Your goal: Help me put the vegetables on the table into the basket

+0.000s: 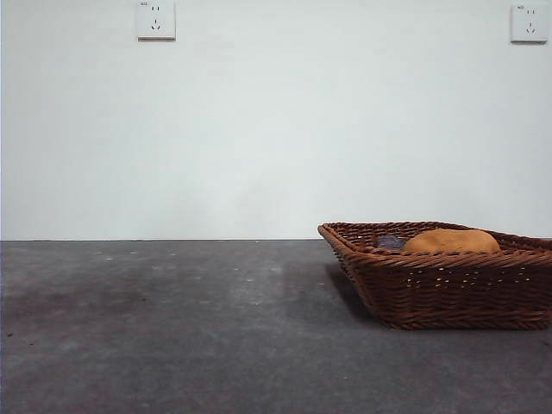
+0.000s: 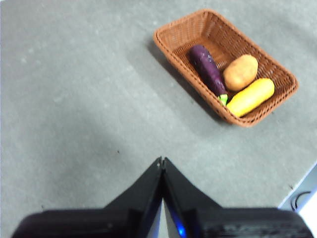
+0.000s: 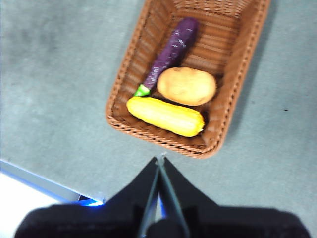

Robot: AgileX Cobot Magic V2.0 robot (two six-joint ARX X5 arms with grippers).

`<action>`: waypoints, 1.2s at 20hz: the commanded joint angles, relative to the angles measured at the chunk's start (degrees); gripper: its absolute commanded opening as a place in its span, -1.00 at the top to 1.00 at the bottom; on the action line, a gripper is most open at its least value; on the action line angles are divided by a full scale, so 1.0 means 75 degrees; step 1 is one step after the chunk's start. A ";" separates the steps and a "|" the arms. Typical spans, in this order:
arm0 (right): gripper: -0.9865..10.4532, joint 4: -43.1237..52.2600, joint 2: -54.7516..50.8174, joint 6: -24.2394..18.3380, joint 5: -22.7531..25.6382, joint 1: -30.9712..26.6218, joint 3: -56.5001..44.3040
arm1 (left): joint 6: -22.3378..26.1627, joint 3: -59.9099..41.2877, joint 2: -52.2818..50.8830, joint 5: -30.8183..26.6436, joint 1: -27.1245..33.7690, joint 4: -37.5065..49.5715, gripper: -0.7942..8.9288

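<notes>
We see a wicker basket (image 1: pixel 444 289) sitting on a dark grey table (image 1: pixel 172 328), toward one side of the front view, with a plain white wall (image 1: pixel 259 129) and two wall sockets (image 1: pixel 156 19) behind it. All three toy vegetables lie inside the basket. From the low front camera only the rounded top of the potato (image 1: pixel 451 241) rises above the braided rim, with a sliver of the purple eggplant (image 1: pixel 390 242) beside it; the corn is hidden there. The wrist cameras look down into the basket (image 3: pixel 188 74) and show more. The eggplant (image 3: pixel 171 52) lies along one long side, its green cap pointing toward the corn (image 3: pixel 166 116), which lies across one short end. The potato (image 3: pixel 186 86) rests between them, touching the corn and just beside the eggplant. The left gripper (image 2: pixel 162 161) hangs above bare table, well apart from the basket (image 2: pixel 225 67), its two black jaws pressed together and holding nothing. The right gripper (image 3: pixel 161 159) hangs just outside the basket's short end (the one nearest the corn), its jaws likewise closed to a point and empty.
</notes>
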 commanded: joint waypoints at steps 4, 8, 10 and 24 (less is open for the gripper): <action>0.83 -0.0157 0.0041 0.0032 0.0058 0.0006 0.0015 | 0.0096 -0.0017 0.0000 -0.0038 0.0032 0.0551 0.84; 0.83 -0.0157 0.0041 0.0032 0.0058 0.0006 0.0015 | 0.0542 -0.0020 -0.0055 -0.0941 0.0163 0.1518 0.84; 0.83 -0.0157 0.0041 0.0032 0.0058 0.0006 0.0015 | 0.1265 -0.0044 -0.0300 -0.1227 0.0545 0.2177 0.84; 0.83 -0.0157 0.0041 0.0032 0.0058 0.0006 0.0015 | 0.1233 -0.6577 -0.5161 -0.0970 0.2760 0.5091 0.84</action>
